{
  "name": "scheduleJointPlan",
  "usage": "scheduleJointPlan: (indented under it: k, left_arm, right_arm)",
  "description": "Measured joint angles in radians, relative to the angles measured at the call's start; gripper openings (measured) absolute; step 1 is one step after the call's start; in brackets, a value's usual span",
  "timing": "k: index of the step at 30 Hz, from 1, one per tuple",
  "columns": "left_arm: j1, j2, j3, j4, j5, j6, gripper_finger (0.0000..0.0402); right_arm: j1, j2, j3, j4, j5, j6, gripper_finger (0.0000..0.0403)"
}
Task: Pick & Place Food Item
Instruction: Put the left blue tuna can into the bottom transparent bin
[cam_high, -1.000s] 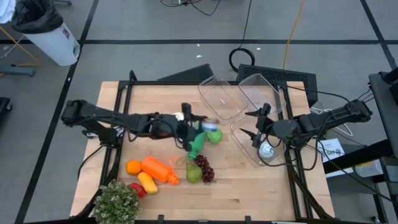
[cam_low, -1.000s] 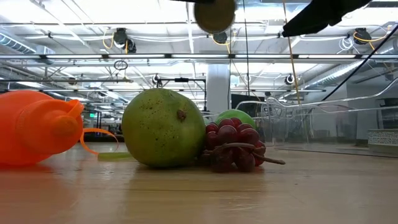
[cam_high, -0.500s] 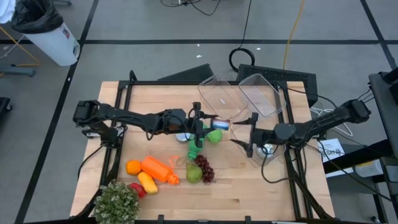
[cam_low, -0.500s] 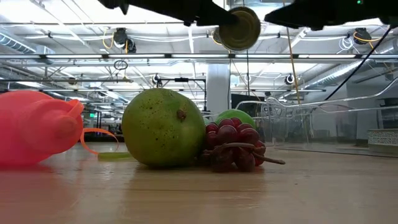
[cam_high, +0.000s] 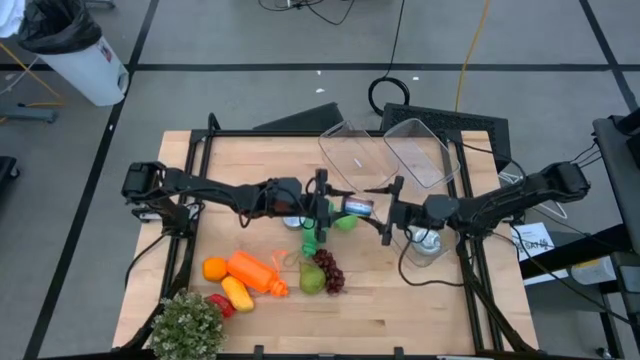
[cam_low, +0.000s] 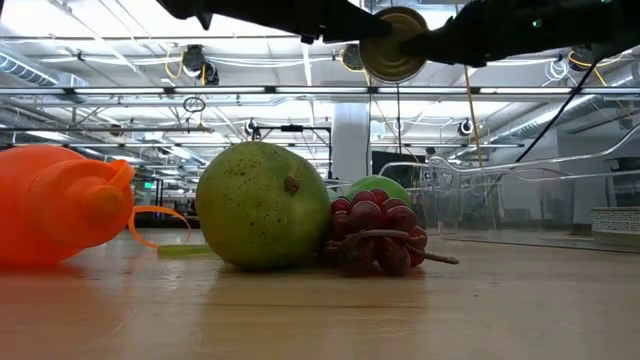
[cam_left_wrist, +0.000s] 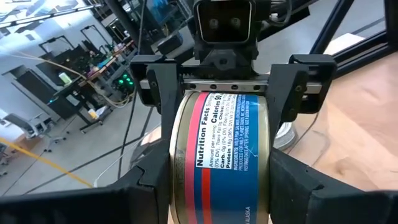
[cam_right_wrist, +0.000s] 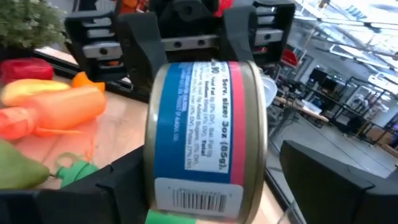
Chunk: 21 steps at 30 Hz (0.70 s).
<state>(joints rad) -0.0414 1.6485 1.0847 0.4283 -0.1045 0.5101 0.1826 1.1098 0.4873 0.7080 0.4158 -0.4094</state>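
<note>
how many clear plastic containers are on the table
3, as far as shows: two side by side at the far edge, and a third under the right arm near the table's right edge, mostly covered. More may be hidden.

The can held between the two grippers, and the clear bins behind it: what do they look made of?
The can looks like metal: gold-toned rim and end, wrapped in a glossy printed paper or film label. The clear bins look like thin transparent plastic, the wood showing through them. The left gripper holds the can; the right gripper sits open around it.
</note>
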Motion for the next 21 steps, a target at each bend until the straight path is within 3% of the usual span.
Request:
scheduleJointPlan:
  k: [4,8,10,12,17,19,21]
  left_arm:
    - [0.001,0.000,0.001,0.000,-0.003,-0.001,0.0174]
    - [0.002,0.000,0.002,0.003,-0.017,0.000,0.0174]
    - [-0.002,0.000,0.002,0.018,-0.060,-0.023,0.0175]
    - [-0.017,0.001,0.002,0.025,-0.150,-0.076,0.0209]
    - [-0.047,-0.037,0.002,-0.016,-0.340,-0.081,0.0367]
    - [-0.077,-0.072,0.002,-0.061,-0.377,-0.059,0.0383]
    - [-0.104,-0.107,0.002,-0.130,-0.403,-0.046,0.0365]
  right_arm:
    - [0.001,-0.011,0.000,-0.003,-0.001,0.005,0.0270]
    - [0.001,-0.017,0.000,-0.012,-0.003,0.037,0.0198]
    - [0.001,-0.024,0.000,-0.015,-0.014,0.042,0.0184]
    - [0.001,-0.027,0.002,-0.019,-0.024,0.041,0.0184]
    - [0.025,-0.113,0.002,-0.116,0.076,-0.027,0.0184]
    - [0.069,-0.173,0.003,-0.179,0.132,-0.067,0.0184]
    - [0.129,-0.239,0.025,-0.309,0.193,-0.094,0.0184]
